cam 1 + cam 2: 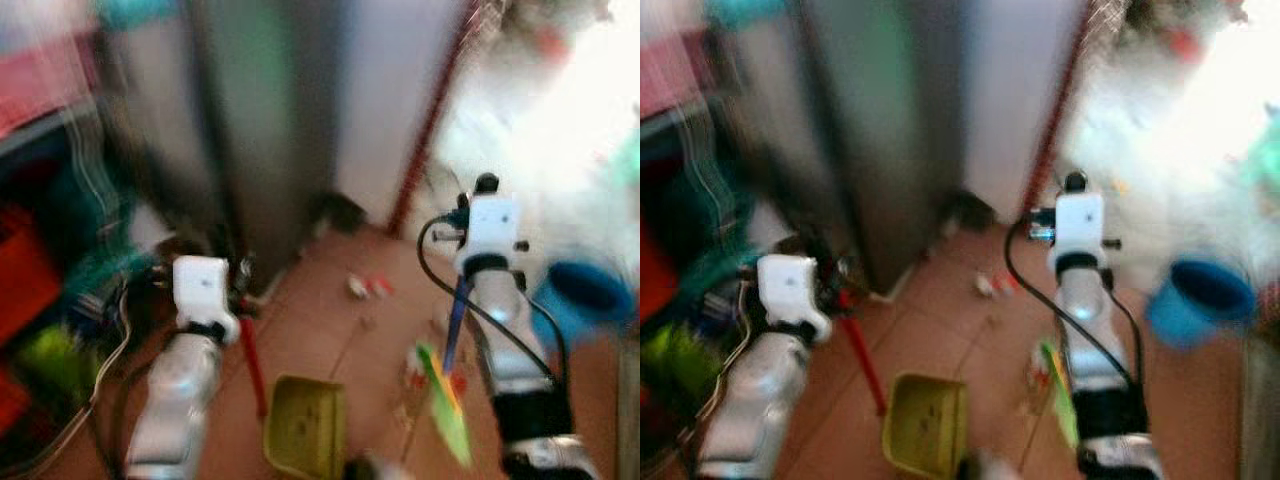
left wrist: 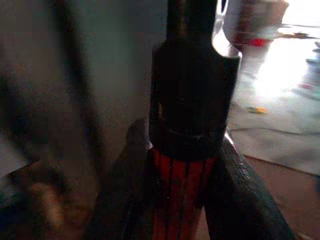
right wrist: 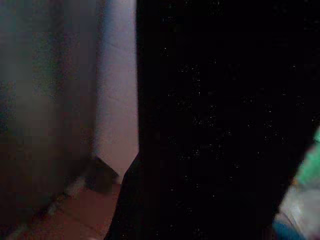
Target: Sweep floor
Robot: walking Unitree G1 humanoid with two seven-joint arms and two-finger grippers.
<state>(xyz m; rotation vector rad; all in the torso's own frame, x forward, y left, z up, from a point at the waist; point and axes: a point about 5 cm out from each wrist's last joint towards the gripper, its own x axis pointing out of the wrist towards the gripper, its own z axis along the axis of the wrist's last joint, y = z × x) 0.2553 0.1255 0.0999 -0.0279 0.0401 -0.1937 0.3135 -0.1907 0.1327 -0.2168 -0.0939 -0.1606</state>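
terracotta tile floor (image 1: 330, 320) shows small scraps of litter (image 1: 366, 287) ahead of me. my left gripper (image 2: 182, 200) is clamped on the red ribbed dustpan handle (image 1: 252, 365), holding the yellow-green plastic dustpan (image 1: 305, 425) low, likely to catch debris. my right gripper (image 1: 462, 290) carries the green-bristled broom (image 1: 445, 405); its finger state i cannot tell.

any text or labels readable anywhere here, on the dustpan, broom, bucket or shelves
None can be read. All views are motion-blurred.
Dustpan: no print can be made out.
Blue bucket: no label can be made out.
Litter on the floor: any print is too blurred.
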